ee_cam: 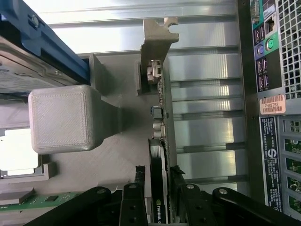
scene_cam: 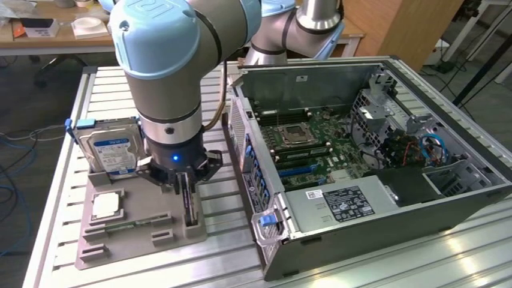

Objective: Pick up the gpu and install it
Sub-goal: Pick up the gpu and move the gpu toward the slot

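Wrist view: gripper astride upright graphics card in grey holder; clamped or not, cannot tell. Centre squarely, squeeze flat faces evenly, avoid metal bracket.

- Open black metal computer case walls off the exterior view's right.
- Ribbed aluminium table lies free between it and the thin black gpu.
- Upright silver hard drive crowds the far left.
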Robot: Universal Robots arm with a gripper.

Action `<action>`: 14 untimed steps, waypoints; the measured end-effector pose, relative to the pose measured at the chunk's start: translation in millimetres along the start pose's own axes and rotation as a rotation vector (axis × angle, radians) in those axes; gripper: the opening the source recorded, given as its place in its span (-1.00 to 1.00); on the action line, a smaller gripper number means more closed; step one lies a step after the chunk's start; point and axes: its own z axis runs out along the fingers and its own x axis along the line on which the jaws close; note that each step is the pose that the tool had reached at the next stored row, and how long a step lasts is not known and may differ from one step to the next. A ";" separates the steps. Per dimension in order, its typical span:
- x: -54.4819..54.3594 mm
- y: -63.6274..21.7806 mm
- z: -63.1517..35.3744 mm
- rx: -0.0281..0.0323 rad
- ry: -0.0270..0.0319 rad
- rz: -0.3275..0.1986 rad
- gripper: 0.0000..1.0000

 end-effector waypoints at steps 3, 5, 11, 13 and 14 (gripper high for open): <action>0.0 0.0 0.0 0.0000 0.0000 0.000 -0.33; 0.1 0.0 0.0 -0.0001 0.0001 0.000 -0.46; 0.1 0.0 0.0 0.0000 0.0000 0.000 -0.47; 0.1 0.0 0.0 0.0000 0.0000 0.000 -0.47; 0.1 0.0 0.0 0.0000 0.0000 0.000 -0.47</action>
